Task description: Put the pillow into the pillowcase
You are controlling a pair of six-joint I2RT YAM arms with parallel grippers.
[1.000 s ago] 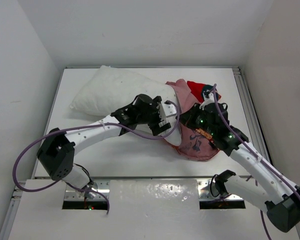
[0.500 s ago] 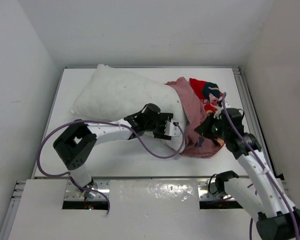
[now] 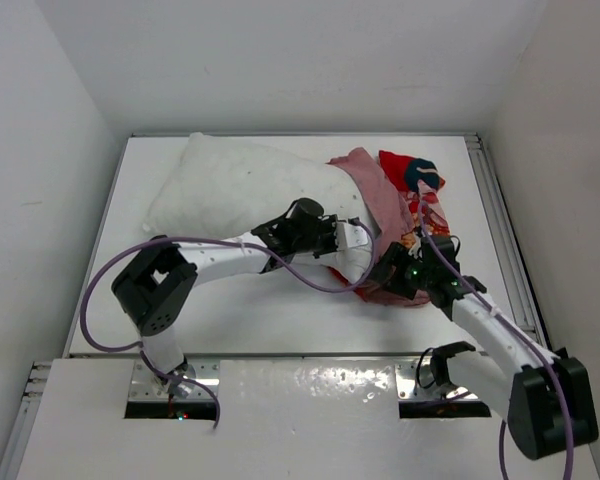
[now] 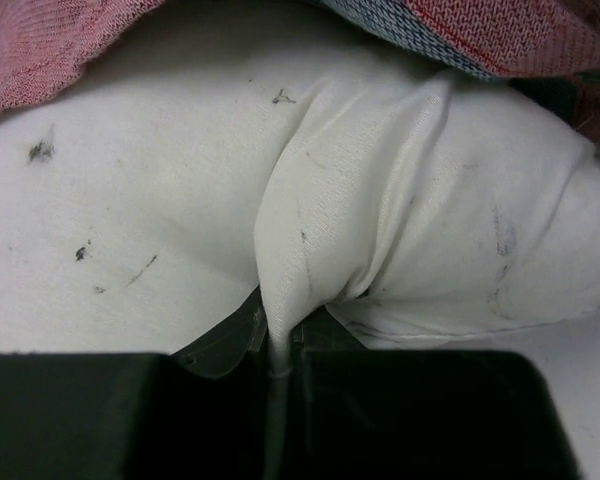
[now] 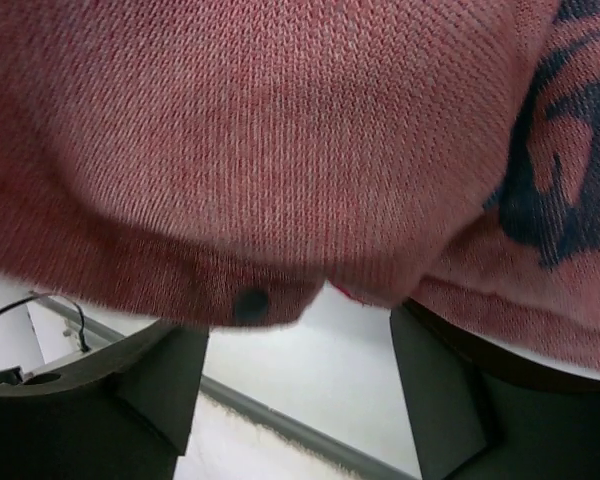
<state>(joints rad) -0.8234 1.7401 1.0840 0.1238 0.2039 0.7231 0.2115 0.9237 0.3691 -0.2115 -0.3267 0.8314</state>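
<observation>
"Scanning the counter first, where's the pillow?" asks Ana.

"Lying across the far left and middle, plump and white," says Ben. "Its right end is tucked under the mouth of the pillowcase, which is bunched at the right. Most of the pillow is bare."

"And the pillowcase?"

"Red print outside, pinkish inside, crumpled. Its near edge hangs just above the counter by the right arm."

"How will they handle?"

"I'd judge both light and soft. The pillow squashes and springs back, so a pinch gets only a ridge of its cover, and it will drag rather than slide. The knit case is limp, should stretch, and will likely bunch if pushed. Take it at the hem by the opening."

"What are the left fingers doing?"

"Closed on a fold of the pillow's cover, near the end at the case mouth. A sound spot for feeding it in."

"The right fingers?"

"Spread apart, holding nothing. The pillowcase hem hangs just above the gap; I can't tell whether it touches them."

"So next?"

"Probably the right should take that hem and draw it over the pillow while the left holds firm."
</observation>
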